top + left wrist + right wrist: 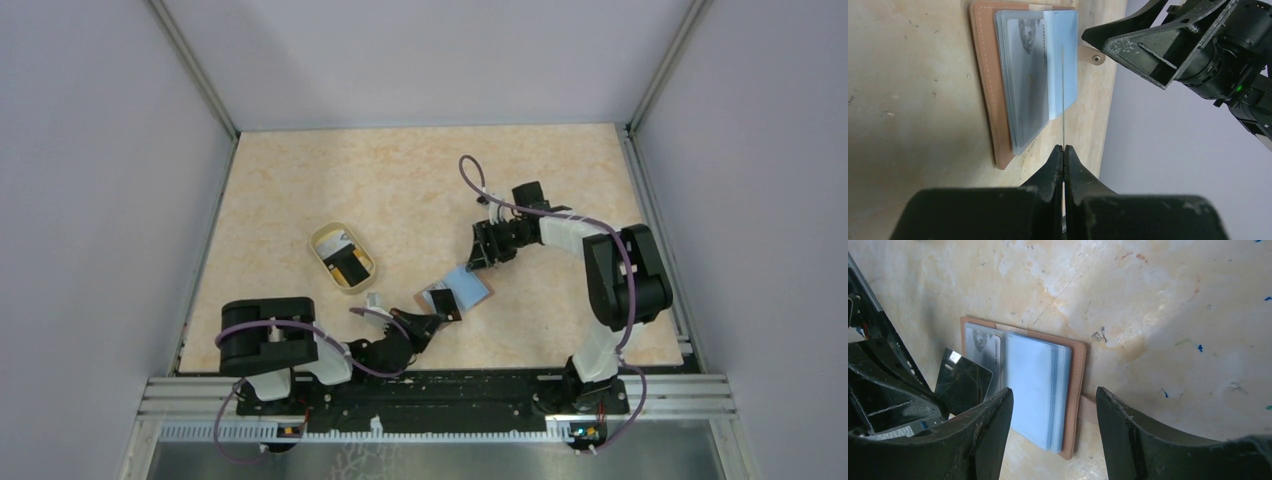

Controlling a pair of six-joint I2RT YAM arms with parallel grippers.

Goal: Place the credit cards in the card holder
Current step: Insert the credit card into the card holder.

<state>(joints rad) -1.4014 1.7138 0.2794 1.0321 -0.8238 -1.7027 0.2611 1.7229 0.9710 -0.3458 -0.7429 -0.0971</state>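
The card holder [1077, 385] lies open and flat on the bench [300, 180], with its pale blue sleeves [1030, 387] facing up. The left gripper [1063, 150] is pressed together and pinches one dark, glossy credit card [960, 382] by one edge. The card stands edge-on over the holder's sleeves; whether it touches them cannot be told. The right gripper [1052, 395] hovers spread above the holder and carries nothing. The card is judged light, thin, stiff and slick, so it may pivot or slip in a narrow pinch. Take hold well onto its flat faces, away from the corners. The sleeves look soft and limp and may buckle. The holder may also slide on the bench unless its brown border is pinned.
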